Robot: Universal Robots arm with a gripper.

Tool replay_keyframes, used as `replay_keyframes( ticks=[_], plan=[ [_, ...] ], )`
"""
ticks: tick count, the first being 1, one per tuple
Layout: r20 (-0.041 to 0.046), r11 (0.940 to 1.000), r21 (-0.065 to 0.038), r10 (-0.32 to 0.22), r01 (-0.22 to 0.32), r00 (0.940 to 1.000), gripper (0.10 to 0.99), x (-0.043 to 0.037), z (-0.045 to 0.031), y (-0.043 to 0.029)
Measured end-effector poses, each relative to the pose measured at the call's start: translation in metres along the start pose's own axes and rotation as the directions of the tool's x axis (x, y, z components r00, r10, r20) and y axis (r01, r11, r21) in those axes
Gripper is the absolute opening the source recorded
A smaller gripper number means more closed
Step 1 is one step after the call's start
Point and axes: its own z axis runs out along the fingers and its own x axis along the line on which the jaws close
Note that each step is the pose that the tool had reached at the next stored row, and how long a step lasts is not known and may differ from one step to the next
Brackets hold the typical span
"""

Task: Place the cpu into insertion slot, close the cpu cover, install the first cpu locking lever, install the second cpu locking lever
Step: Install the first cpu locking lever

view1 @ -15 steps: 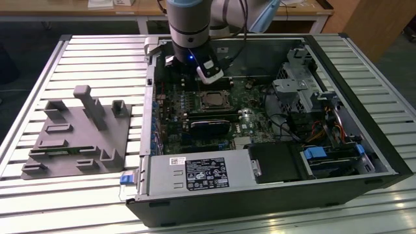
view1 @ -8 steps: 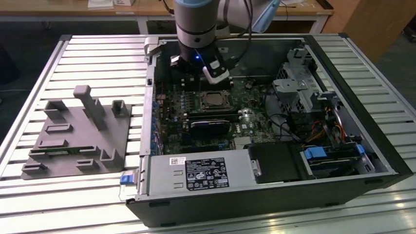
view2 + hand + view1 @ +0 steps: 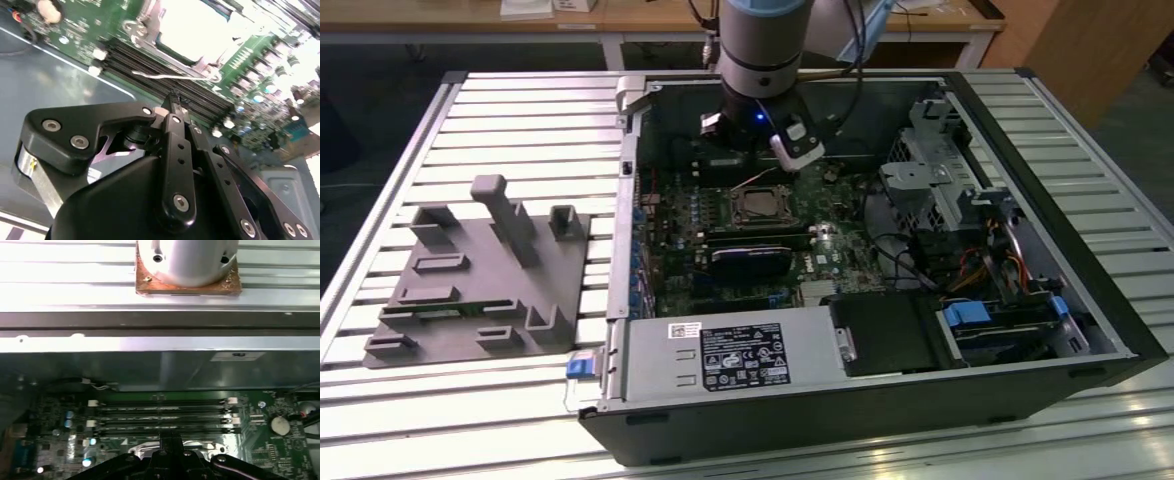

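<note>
The insertion slot (image 3: 758, 207) lies in the middle of the green motherboard inside the open computer case. In the second wrist view the cpu (image 3: 195, 25) is a pale bright square lying in the insertion slot (image 3: 150, 37), with the cpu cover (image 3: 202, 62) a metal frame lying flat around it. A thin silvery locking lever (image 3: 170, 76) stands off the socket's edge, toward the memory slots. My gripper (image 3: 744, 165) hangs over those slots just behind the socket, its black fingertips (image 3: 172, 97) pressed together close to the lever. The same gripper (image 3: 167, 442) shows in the first wrist view.
Long black memory slots (image 3: 160, 415) run between the socket and the case wall (image 3: 160, 370). A black card (image 3: 750, 262) and power supply (image 3: 734, 355) sit in front of the socket, and drive cages (image 3: 947, 170) at the exterior view's right. A grey fixture block (image 3: 480, 275) stands outside the case.
</note>
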Motion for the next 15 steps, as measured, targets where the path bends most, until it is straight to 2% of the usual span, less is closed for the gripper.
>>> replay_keyframes(
  ticks=[6,7,11,15],
  plan=[
    [0.0001,1.0000,0.002,0.000,0.000,1.0000,0.106,-0.0023,0.0002,0.0002],
    [0.0025,1.0000,0.006,-0.001,0.001,1.0000,0.106,-0.0022,0.0005,0.0002],
    [0.0326,0.9993,0.036,-0.013,0.011,0.9994,0.106,-0.0019,0.0015,-0.0002],
    [0.0468,0.9991,0.040,-0.015,0.013,0.9988,0.106,-0.0018,0.0052,-0.0008]
  ],
)
